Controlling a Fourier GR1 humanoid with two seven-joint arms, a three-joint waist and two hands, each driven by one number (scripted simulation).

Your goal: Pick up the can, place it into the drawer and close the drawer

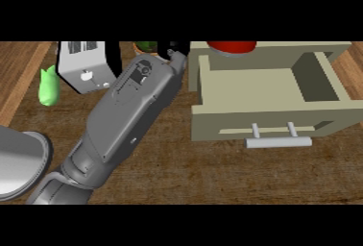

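Wood-grain counter (pixel 212 178) carries an open beige drawer box (pixel 266 91) at right w/ a grey handle. At left: a green object (pixel 48 86) & a toaster-like appliance (pixel 83 65).
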